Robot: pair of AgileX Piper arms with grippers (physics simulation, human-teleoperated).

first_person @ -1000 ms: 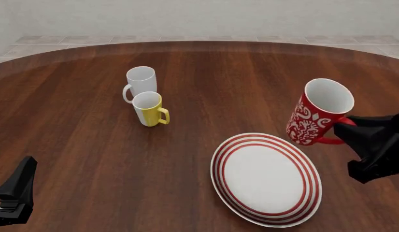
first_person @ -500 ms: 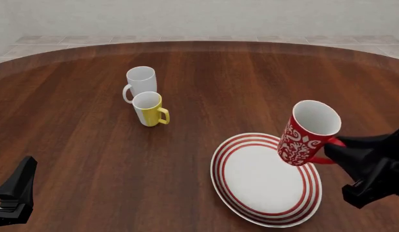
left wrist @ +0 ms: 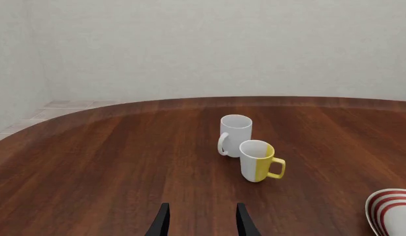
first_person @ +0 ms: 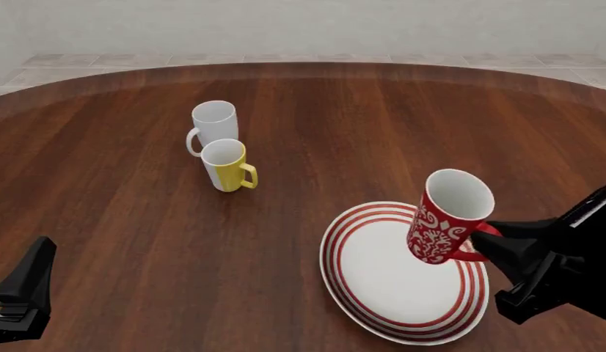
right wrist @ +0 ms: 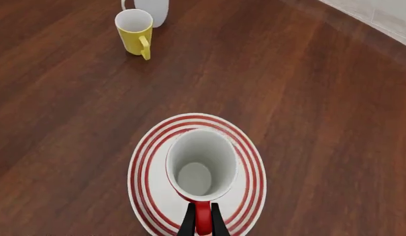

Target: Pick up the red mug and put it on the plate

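The red mug (first_person: 442,220) with white floral pattern hangs tilted in the air over the right part of the plate (first_person: 381,271), held by its red loop handle. My right gripper (first_person: 491,246) is shut on that handle. In the right wrist view the red mug (right wrist: 201,164) shows its white inside above the plate (right wrist: 145,167), with my right gripper (right wrist: 202,223) clamped on the handle. My left gripper (left wrist: 201,222) is open and empty, low at the table's near left; it also shows in the front view (first_person: 24,290).
A plain white mug (first_person: 214,124) and a yellow mug (first_person: 226,166) stand close together at the table's middle left, well away from the plate. They also show in the left wrist view, white mug (left wrist: 234,135) behind yellow mug (left wrist: 257,161).
My right gripper has carried the red mug left and down, from beside the plate's far right edge to above the plate's right part. The left arm has not moved.
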